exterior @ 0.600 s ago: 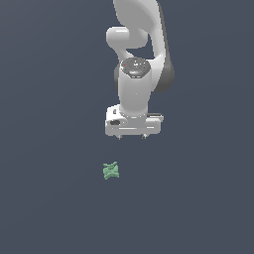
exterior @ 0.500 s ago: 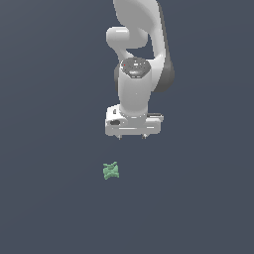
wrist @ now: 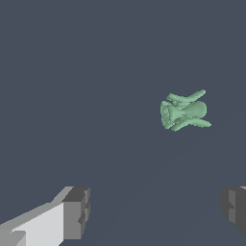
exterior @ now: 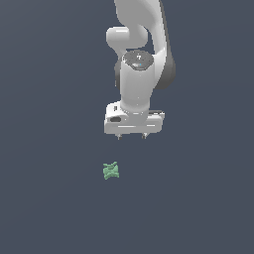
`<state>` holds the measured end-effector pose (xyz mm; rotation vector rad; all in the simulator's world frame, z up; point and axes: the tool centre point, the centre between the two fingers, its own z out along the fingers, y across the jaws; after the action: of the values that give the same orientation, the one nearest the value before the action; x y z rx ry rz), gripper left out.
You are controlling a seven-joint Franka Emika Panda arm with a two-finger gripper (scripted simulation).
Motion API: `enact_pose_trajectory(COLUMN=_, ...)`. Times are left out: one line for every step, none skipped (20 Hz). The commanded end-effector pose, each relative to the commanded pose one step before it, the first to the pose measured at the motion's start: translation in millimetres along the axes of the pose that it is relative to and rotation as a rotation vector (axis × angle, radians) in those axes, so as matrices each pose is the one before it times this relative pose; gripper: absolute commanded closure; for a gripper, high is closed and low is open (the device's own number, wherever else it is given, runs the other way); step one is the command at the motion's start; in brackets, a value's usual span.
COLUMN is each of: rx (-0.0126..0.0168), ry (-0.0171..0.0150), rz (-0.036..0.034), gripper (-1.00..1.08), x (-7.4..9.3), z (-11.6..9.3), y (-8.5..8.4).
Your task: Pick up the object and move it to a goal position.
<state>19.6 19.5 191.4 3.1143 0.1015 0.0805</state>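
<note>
The object [exterior: 110,170] is a small light-green knobbly lump lying on the dark grey floor. It also shows in the wrist view [wrist: 184,111]. My white gripper [exterior: 131,136] hangs above the floor, up and toward the exterior view's right of the object, apart from it. In the wrist view the gripper [wrist: 156,211] is open and empty, its two dark fingertips [wrist: 77,211] spread wide, and the object lies beyond them, not between them.
The white arm [exterior: 141,54] rises behind the gripper to the frame's upper edge. The dark grey floor [exterior: 49,198] stretches around, with nothing else on it in view.
</note>
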Motion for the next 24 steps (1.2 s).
enact_pose_trajectory(rx=-0.00084, ry=-0.00005, rz=-0.00039, gripper=-0.92, x=-0.03, z=0.1, y=0.29)
enact_pose_trajectory(rx=0.00048, ry=-0.00078, rz=-0.00034, gripper=-0.92, x=0.43, z=0.71, y=0.46)
enact_pose_trajectory(rx=0.00033, ry=-0.00072, rz=-0.00089, gripper=-0.92, x=0.77, z=0.87, y=0.7)
enact_pose_trajectory(rx=0.00019, ry=-0.00072, rz=-0.00152, gripper=-0.92, x=1.09, z=1.06, y=0.87)
enact_pose_trajectory(rx=0.00007, ry=-0.00065, rz=-0.0019, gripper=-0.92, x=1.37, z=1.19, y=1.17)
enact_pose_trajectory(rx=0.00003, ry=-0.0007, rz=-0.00229, gripper=-0.92, x=1.63, z=1.39, y=1.43)
enact_pose_trajectory(rx=0.00008, ry=-0.00087, rz=-0.00271, gripper=-0.92, x=1.86, z=1.66, y=1.59)
enact_pose_trajectory(rx=0.00024, ry=-0.00111, rz=-0.00287, gripper=-0.92, x=2.06, z=1.96, y=1.9)
enact_pose_trajectory(rx=0.00042, ry=-0.00139, rz=-0.00321, gripper=-0.92, x=2.27, z=2.31, y=2.12)
enact_pose_trajectory(rx=0.00051, ry=-0.00155, rz=-0.00355, gripper=-0.92, x=2.47, z=2.6, y=2.38)
enact_pose_trajectory(rx=0.00053, ry=-0.00162, rz=-0.00396, gripper=-0.92, x=2.69, z=2.86, y=2.66)
enact_pose_trajectory(rx=0.00058, ry=-0.00172, rz=-0.00432, gripper=-0.92, x=2.89, z=3.15, y=2.96)
enact_pose_trajectory(rx=0.00071, ry=-0.0019, rz=-0.0047, gripper=-0.92, x=3.06, z=3.49, y=3.23)
enact_pose_trajectory(rx=0.00084, ry=-0.00205, rz=-0.00506, gripper=-0.92, x=3.21, z=3.83, y=3.54)
enact_pose_trajectory(rx=0.00096, ry=-0.00215, rz=-0.00537, gripper=-0.92, x=3.34, z=4.15, y=3.89)
enact_pose_trajectory(rx=0.0011, ry=-0.00229, rz=-0.00576, gripper=-0.92, x=3.45, z=4.51, y=4.2)
enact_pose_trajectory(rx=0.00127, ry=-0.00241, rz=-0.00612, gripper=-0.92, x=3.53, z=4.88, y=4.53)
enact_pose_trajectory(rx=0.00144, ry=-0.00252, rz=-0.00645, gripper=-0.92, x=3.58, z=5.25, y=4.88)
enact_pose_trajectory(rx=0.00161, ry=-0.00259, rz=-0.00671, gripper=-0.92, x=3.57, z=5.58, y=5.19)
enact_pose_trajectory(rx=0.00165, ry=-0.00246, rz=-0.00646, gripper=-0.92, x=3.26, z=5.46, y=5.05)
enact_pose_trajectory(rx=0.00164, ry=-0.00227, rz=-0.00602, gripper=-0.92, x=2.9, z=5.21, y=4.84)
enact_pose_trajectory(rx=0.00162, ry=-0.0021, rz=-0.00566, gripper=-0.92, x=2.58, z=4.96, y=4.58)
enact_pose_trajectory(rx=0.00158, ry=-0.00193, rz=-0.00526, gripper=-0.92, x=2.28, z=4.68, y=4.33)
enact_pose_trajectory(rx=0.00153, ry=-0.00177, rz=-0.00489, gripper=-0.92, x=2.01, z=4.41, y=4.06)
